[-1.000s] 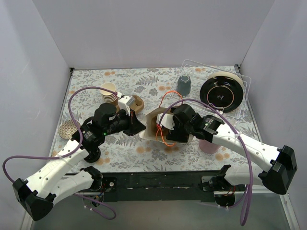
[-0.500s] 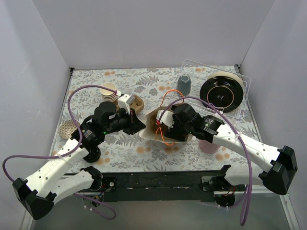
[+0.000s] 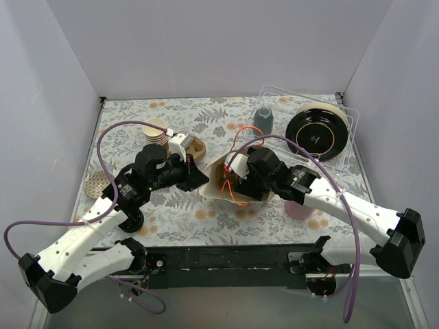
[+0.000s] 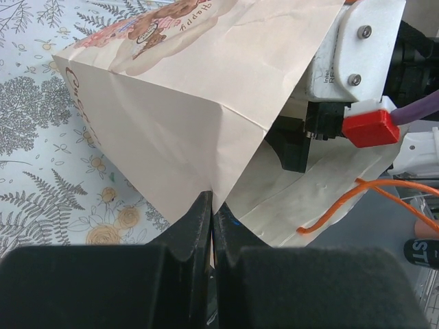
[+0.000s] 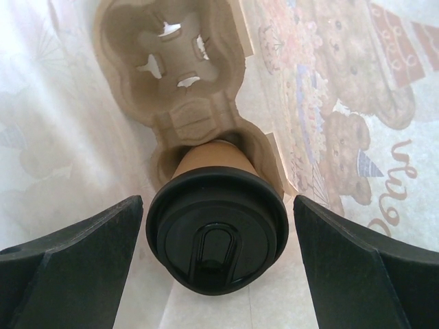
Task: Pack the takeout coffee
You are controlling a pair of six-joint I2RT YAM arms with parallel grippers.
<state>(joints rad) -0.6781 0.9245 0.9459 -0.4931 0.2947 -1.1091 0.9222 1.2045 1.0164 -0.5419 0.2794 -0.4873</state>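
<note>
1. Pulling the right tool (image 5: 216,205) out of the bag (image 4: 185,103) is where you could lose this. Its fingers flank the coffee (image 5: 216,236), and a sideways drift would catch the black lid (image 5: 216,219) and drag the cup out of its pocket.
2. The coffee is inside the bag, its base pushed into one pocket of the carrier (image 5: 171,62). The bag stands upright at the middle of the desk (image 3: 171,219). The cup looks upright too, but a loose lid could leak if it tipped. The carrier could also slide when you move the bag.
3. If the left tool (image 4: 211,219) lets go early, the paper wall may sag onto the right tool and snag it.
4. Right tool: spread as wide as it goes, one finger on each side of the lid with a gap, gripping nothing.
5. Left tool: fully closed, pinching the bag's edge by the mouth.
</note>
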